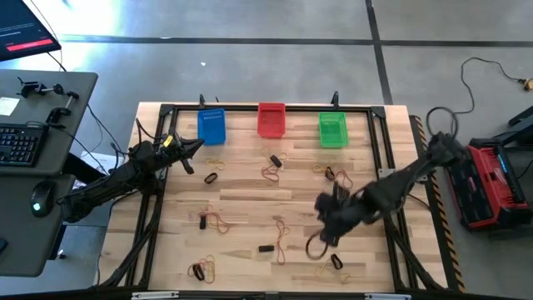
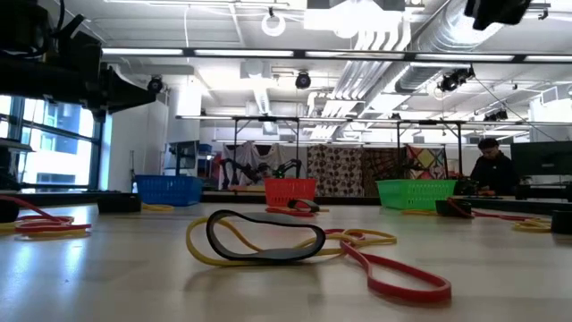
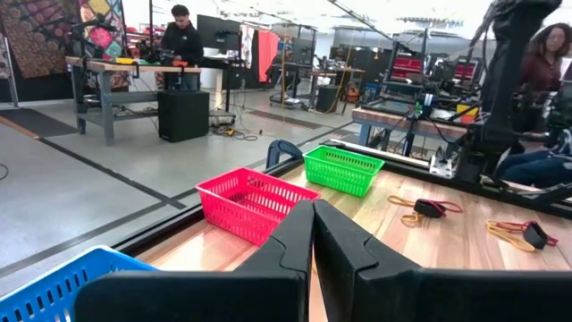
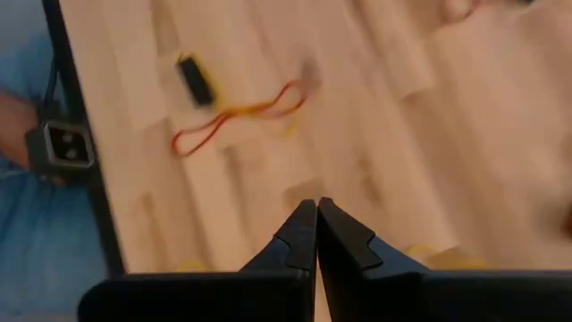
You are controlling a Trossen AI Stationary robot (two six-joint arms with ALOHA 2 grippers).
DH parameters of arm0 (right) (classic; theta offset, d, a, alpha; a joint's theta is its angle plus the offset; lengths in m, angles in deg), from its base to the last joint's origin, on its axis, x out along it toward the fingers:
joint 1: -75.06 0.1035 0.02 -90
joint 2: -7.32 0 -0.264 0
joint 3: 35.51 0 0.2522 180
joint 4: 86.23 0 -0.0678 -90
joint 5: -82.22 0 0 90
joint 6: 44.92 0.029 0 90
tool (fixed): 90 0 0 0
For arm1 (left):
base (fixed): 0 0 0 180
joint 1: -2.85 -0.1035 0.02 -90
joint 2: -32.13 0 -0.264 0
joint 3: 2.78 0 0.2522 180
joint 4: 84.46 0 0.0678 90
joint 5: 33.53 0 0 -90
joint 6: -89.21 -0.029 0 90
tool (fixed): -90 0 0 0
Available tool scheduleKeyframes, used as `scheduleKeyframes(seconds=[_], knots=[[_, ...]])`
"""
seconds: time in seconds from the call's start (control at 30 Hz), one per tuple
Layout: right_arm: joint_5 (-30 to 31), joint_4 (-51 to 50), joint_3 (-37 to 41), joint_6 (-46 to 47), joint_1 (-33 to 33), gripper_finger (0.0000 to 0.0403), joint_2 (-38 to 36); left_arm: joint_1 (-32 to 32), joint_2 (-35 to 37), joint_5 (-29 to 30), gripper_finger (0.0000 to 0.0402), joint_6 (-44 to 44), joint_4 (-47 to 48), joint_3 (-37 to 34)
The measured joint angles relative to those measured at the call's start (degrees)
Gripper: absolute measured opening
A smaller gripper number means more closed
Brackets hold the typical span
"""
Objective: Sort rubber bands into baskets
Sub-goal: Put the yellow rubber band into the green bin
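Three mesh baskets stand in a row along the table's far edge: blue (image 1: 211,127), red (image 1: 271,120) and green (image 1: 333,129). Red, yellow and black rubber bands lie scattered over the wood, among them a black band (image 1: 211,177), a red one (image 1: 271,172) and a black loop over yellow and red ones (image 2: 266,239). My left gripper (image 1: 196,145) is shut and hovers beside the blue basket (image 3: 54,286), on its left. My right gripper (image 4: 315,210) is shut above the near right of the table (image 1: 323,232). A dark loop (image 1: 315,247) shows just beneath it. My right gripper has its fingers shut, pointing down at the table. The right wrist view shows nothing between the fingertips (image 4: 304,224). Whether the dark loop (image 1: 315,247) under it hangs from the fingers or lies on the wood, I cannot tell.
A black metal frame (image 1: 379,142) runs around the table top. A desk with keyboard (image 1: 18,143) and mouse stands left of the table, a red case (image 1: 491,183) on the floor to its right. A person (image 2: 492,165) sits in the room beyond.
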Motion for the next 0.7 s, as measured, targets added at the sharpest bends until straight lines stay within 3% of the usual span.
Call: scheduleKeyframes(seconds=[0.4, 0.7], knots=[[-11.54, -2.93, -13.44, 5.66, 6.78, 0.0006, 20.99, -0.02, 0.01, -0.01, 0.0003, 0.0, 0.02, 0.0], [-18.13, -3.68, -16.58, 4.78, 7.09, 0.0095, 27.2, 0.0, 0.0, 0.0, 0.0003, 0.0, -0.01, 0.01]])
